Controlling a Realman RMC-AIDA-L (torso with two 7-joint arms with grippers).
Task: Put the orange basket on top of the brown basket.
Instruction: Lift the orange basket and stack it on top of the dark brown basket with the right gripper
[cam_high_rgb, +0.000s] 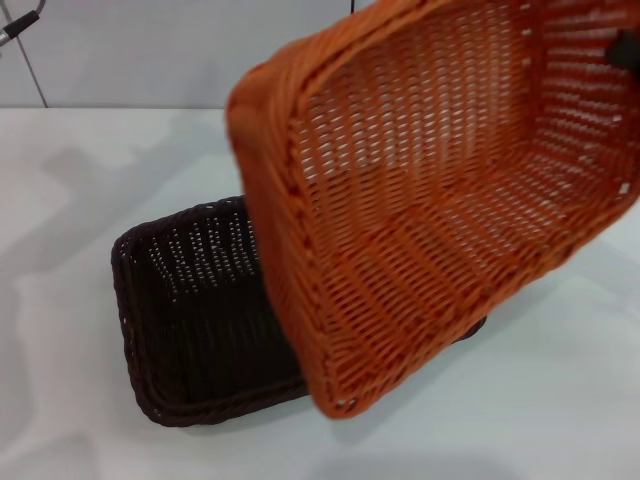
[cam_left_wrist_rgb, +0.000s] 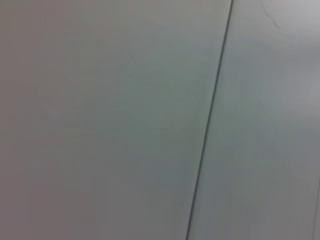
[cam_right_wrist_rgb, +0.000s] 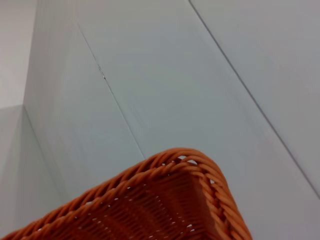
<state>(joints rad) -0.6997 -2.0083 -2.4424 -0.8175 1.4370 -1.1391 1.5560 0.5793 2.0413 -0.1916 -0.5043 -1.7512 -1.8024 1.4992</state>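
Note:
The orange basket (cam_high_rgb: 440, 200) hangs in the air, tilted with its open side toward me, over the right part of the brown basket (cam_high_rgb: 200, 320). The brown basket stands on the white table, and its right half is hidden behind the orange one. My right gripper (cam_high_rgb: 627, 48) shows only as a dark piece at the orange basket's far right rim, where it holds the basket up. The right wrist view shows one corner of the orange basket's braided rim (cam_right_wrist_rgb: 190, 170) against the wall. A thin dark part of my left gripper (cam_high_rgb: 20, 25) shows at the top left corner, away from both baskets.
The white table (cam_high_rgb: 80, 200) runs around the brown basket to the left, front and right. A pale wall (cam_high_rgb: 150, 50) with panel seams stands behind it. The left wrist view shows only that wall (cam_left_wrist_rgb: 100, 120).

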